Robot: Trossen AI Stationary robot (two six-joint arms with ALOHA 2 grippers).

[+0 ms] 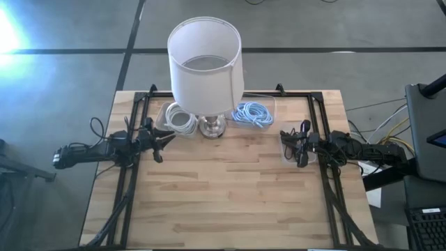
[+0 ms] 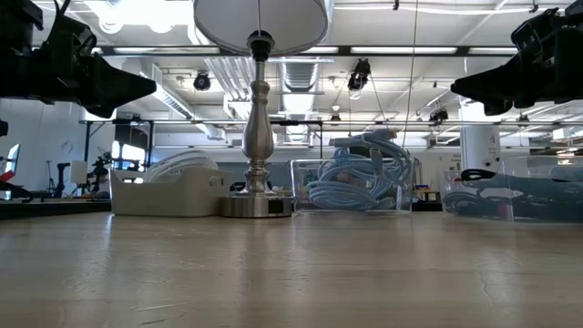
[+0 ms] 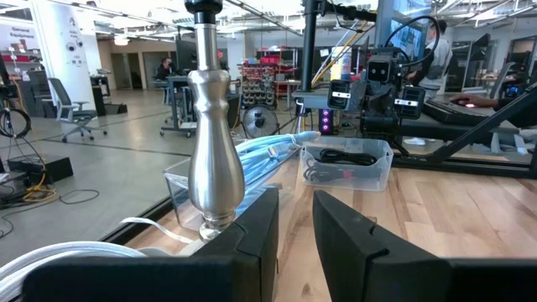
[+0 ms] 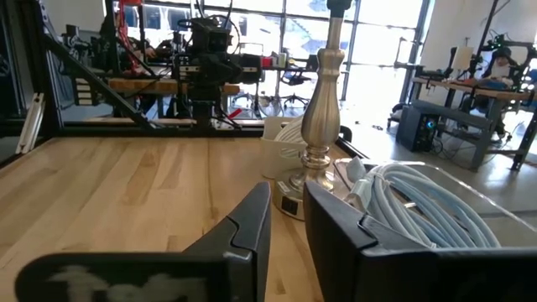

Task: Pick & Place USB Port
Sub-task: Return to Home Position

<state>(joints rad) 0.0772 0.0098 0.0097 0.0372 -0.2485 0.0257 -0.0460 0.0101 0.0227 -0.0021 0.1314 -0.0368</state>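
Observation:
A lamp with a white shade (image 1: 205,61) and a silver base (image 1: 212,127) stands at the table's far middle. Its base shows a small dark socket (image 4: 291,204). Left of the base, a white tray holds a coiled white cable (image 1: 180,119). Right of it, a clear bin holds light blue cables (image 1: 252,113). A second clear bin with a black cable (image 3: 346,162) sits by the right arm. My left gripper (image 1: 166,141) hovers left of the lamp, fingers a narrow gap apart (image 3: 294,205). My right gripper (image 1: 291,145) hovers to the lamp's right, also slightly open (image 4: 285,201). Both point inward, above the table.
Black frame rails (image 1: 136,111) run along the table's left, right and far sides. Bare wood (image 1: 223,188) stretches from the lamp to the near edge. Beyond the table lies an open workshop; a person sits at a desk (image 3: 165,69) far off.

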